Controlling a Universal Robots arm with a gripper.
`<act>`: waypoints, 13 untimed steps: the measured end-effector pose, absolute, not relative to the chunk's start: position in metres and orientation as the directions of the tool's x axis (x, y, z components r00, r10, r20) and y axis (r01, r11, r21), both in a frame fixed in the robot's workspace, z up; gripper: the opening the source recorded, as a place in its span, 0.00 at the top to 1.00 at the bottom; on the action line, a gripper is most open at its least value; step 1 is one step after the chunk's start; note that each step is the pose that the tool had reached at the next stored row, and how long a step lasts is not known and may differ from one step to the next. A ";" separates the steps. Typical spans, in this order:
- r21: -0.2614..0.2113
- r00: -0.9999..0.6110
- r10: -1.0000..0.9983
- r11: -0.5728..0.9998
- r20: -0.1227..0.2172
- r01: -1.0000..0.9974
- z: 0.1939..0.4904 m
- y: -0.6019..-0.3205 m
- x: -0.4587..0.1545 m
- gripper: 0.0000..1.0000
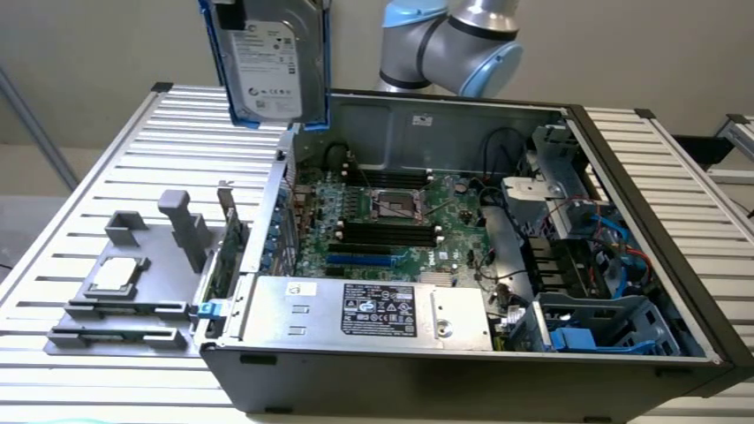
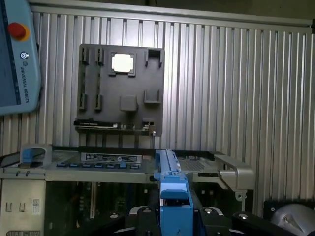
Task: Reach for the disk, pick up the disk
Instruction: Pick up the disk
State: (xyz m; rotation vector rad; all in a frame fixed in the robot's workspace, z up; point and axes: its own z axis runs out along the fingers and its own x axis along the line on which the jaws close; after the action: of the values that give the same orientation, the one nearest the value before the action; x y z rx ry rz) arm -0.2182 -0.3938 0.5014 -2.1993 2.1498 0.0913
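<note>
Saw smooth blue plastic framing silver-grey metal and a white label on the disk (image 1: 274,66); ribbed matt metal on the counter (image 1: 94,185).

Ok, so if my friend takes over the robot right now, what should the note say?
Gripper: shut on the disk, holding it by its blue edge.
Disk: up in the air, roughly upright, label showing, above the back corner of the open case at the exterior view's left. It touches nothing else.
Done: reach and pick-up; the disk is lifted clear of the case.
Left: nothing of the pick-up. The disk is not set down anywhere.
</note>
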 end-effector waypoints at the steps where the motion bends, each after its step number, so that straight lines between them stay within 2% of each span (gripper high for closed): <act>1: -0.005 0.023 -0.996 -0.023 -0.090 -1.000 0.502 -0.394 -0.214 0.67; 13: 0.002 0.022 -0.995 -0.023 -0.092 -1.000 0.503 -0.412 -0.159 0.67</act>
State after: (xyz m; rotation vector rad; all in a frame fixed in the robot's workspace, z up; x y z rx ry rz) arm -0.1592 -0.4119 0.5035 -2.1998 2.1511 0.1041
